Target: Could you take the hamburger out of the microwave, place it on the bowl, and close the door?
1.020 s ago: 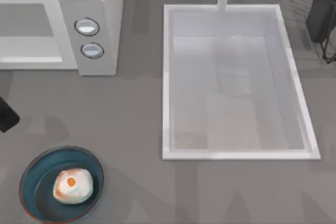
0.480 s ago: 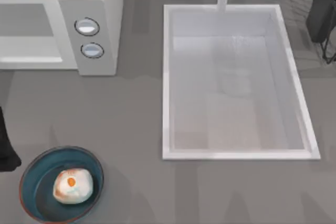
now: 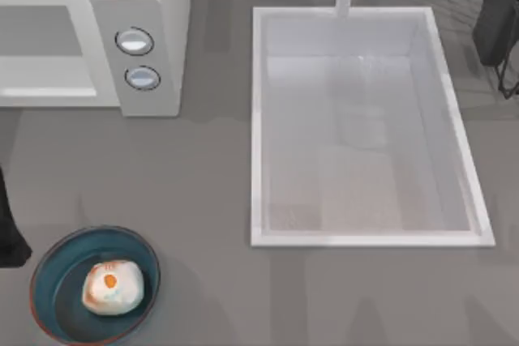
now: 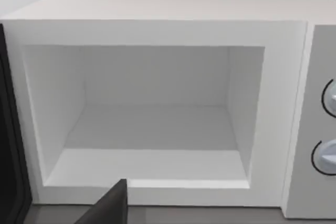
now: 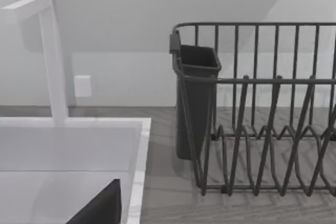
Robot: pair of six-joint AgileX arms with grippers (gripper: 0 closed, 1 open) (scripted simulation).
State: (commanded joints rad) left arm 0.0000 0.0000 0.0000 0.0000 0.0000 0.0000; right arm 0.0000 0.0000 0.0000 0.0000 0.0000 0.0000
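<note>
Hamburger (image 3: pixel 113 288) is seated in bowl (image 3: pixel 49 281); door (image 4: pixel 10 145), unclosed, is nearest left gripper (image 3: pixel 8 224), finger state indeterminable.

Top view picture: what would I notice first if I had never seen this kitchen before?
Probably the blue bowl at the table's near-left corner, with the pale hamburger and its orange spot sitting inside it. Next comes the big white sink right of the middle. At the back left stands the microwave, and the left wrist view shows its cavity open and bare, with the dark edge of the door swung aside.
</note>
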